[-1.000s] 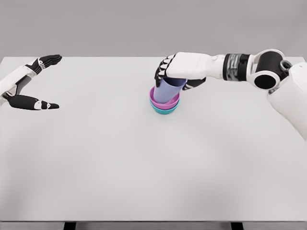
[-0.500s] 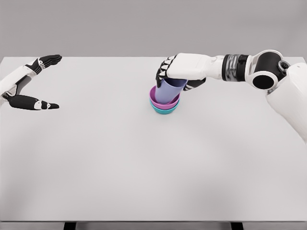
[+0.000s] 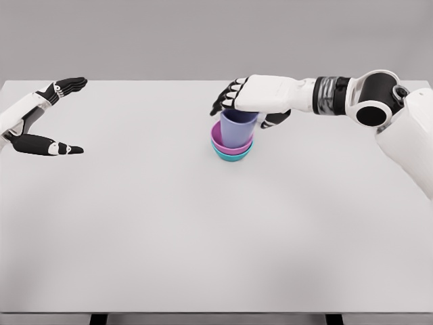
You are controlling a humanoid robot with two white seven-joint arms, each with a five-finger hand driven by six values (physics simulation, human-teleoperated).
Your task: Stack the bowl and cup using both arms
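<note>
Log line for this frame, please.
stack: cup in pink bowl on teal bowl | right hand: open above cup | left hand: open

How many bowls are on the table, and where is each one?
2. The pink bowl and the teal bowl are nested behind the centre of the table, pink on top, holding the purple cup. The cup could hide something inside.

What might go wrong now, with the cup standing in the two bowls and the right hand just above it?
1. The right hand hangs open directly over the purple cup; pulling away, a finger may catch its rim and tip it.
2. The cup stands tall in the shallow pink bowl on the teal bowl, so a small push may topple the stack.
</note>
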